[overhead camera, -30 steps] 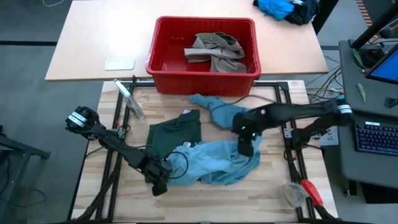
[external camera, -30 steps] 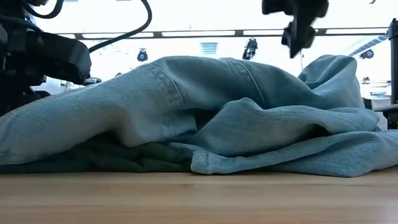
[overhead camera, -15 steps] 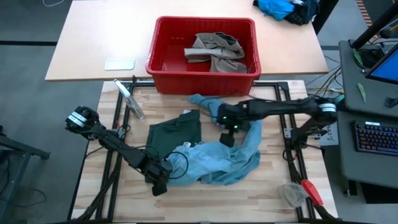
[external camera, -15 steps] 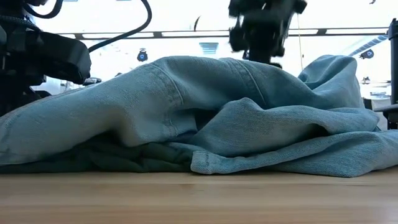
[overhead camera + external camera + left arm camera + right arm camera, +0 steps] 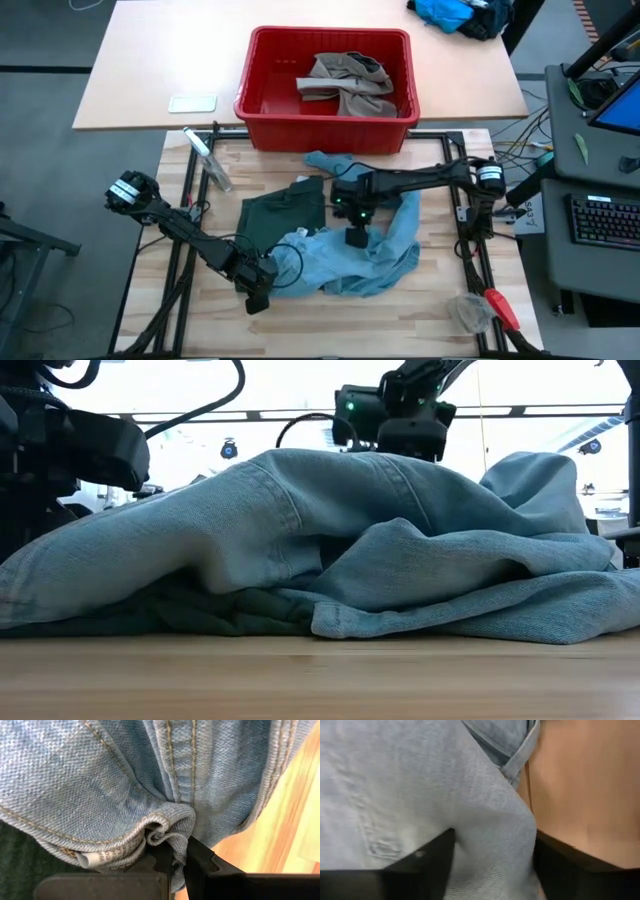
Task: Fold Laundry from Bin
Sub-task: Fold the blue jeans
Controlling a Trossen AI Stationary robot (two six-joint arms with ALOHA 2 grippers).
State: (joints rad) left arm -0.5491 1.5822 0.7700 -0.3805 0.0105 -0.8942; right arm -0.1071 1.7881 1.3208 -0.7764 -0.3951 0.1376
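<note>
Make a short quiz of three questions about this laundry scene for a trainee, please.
1. True or false: the red bin is empty.
2. Which garment does the left gripper pinch? A) dark green shorts B) light blue denim trousers C) khaki piece
3. Fill in: the right gripper is above the ____ trousers.

Key:
1. False: the khaki piece lies inside.
2. B: its jaws are shut on a fold of the light blue denim trousers; the dark green shorts lie beside them on the table.
3. denim
</note>
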